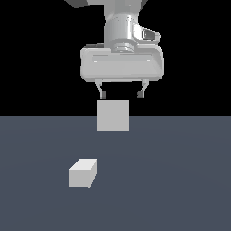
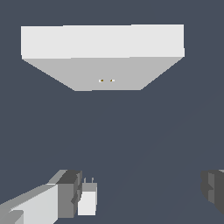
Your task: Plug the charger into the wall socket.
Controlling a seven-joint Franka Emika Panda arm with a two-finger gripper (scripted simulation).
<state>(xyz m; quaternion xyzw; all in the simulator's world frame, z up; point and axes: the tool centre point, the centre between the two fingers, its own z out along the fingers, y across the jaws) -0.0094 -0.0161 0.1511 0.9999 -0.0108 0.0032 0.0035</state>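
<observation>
Pale metal gripper (image 1: 122, 95), jaws apart w/ nothing held, hangs high by upright off-white square socket plate (image 1: 113, 115); small off-white box charger (image 1: 82, 173) lies below, toward floor's near edge, exterior view's left.

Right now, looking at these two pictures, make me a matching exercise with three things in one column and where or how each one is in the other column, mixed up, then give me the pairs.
Things:
1. charger
2. wall socket
3. claw

Place or state:
A. upright at the far side of the floor, small dark-yellow mark at its centre
B. above the floor, fingers apart, holding nothing
C. lying on the floor, toward the exterior view's left and nearer the camera

Pairs: 1-C, 2-A, 3-B
</observation>
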